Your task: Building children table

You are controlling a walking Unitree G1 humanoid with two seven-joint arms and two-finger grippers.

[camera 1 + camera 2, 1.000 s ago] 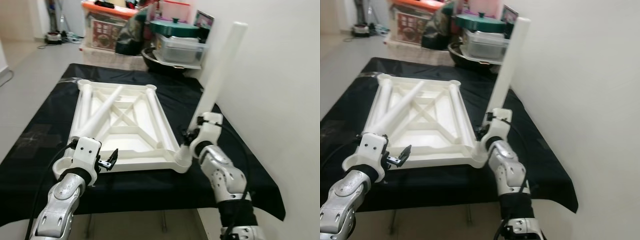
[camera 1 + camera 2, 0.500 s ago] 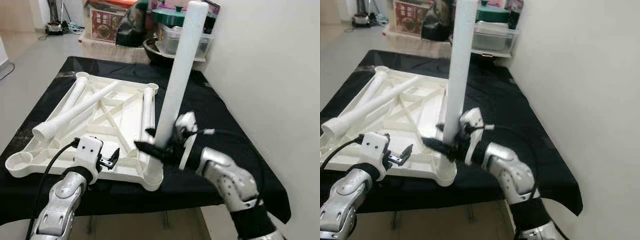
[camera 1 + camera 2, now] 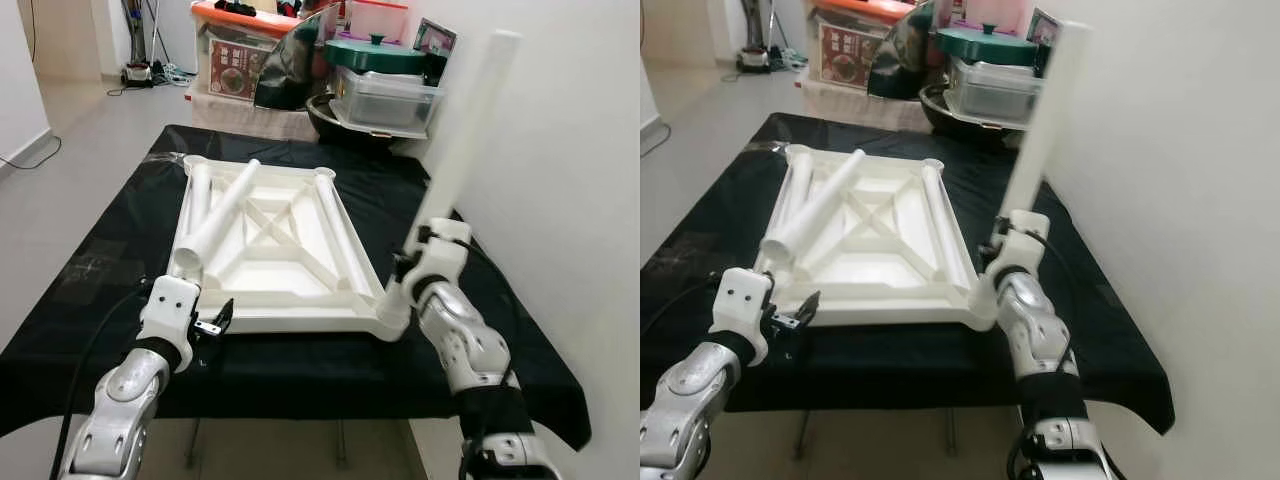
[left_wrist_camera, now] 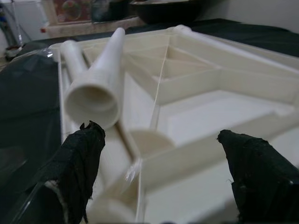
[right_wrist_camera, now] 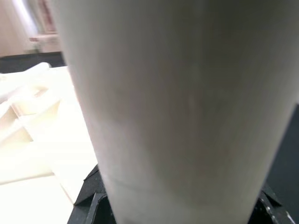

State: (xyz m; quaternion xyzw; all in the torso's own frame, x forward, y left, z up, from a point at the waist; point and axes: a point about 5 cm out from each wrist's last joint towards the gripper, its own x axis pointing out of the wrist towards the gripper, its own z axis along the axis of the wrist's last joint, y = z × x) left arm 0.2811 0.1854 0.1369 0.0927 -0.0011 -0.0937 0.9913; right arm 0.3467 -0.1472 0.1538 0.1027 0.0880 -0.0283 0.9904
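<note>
A white children's table top [image 3: 296, 322] lies upside down on a black-covered table [image 3: 96, 272]. Three loose white legs lie on it: one along its left side [image 3: 199, 190], one along its right side, the other diagonally [image 3: 222, 218] with its open end toward me [image 4: 92, 99]. A fourth leg [image 3: 466, 130] stands in the near right corner socket [image 3: 393, 319], leaning up toward the wall. My right gripper [image 3: 412, 262] is shut on its lower part [image 5: 177, 93]. My left gripper [image 3: 213, 326] is open at the top's near left rim, its fingers [image 4: 78, 161] wide apart.
A white wall [image 3: 575, 200] runs close along the table's right side. At the far end stand a clear storage box [image 3: 385, 97] with a green-lidded pot [image 3: 372, 55] on it, a dark bowl and an orange-lidded crate [image 3: 240, 55]. Tiled floor [image 3: 70, 130] lies to the left.
The view swung and came back. Half a second ago the held leg stood nearly upright; now it leans toward the wall again. My left gripper stays open at the rim.
</note>
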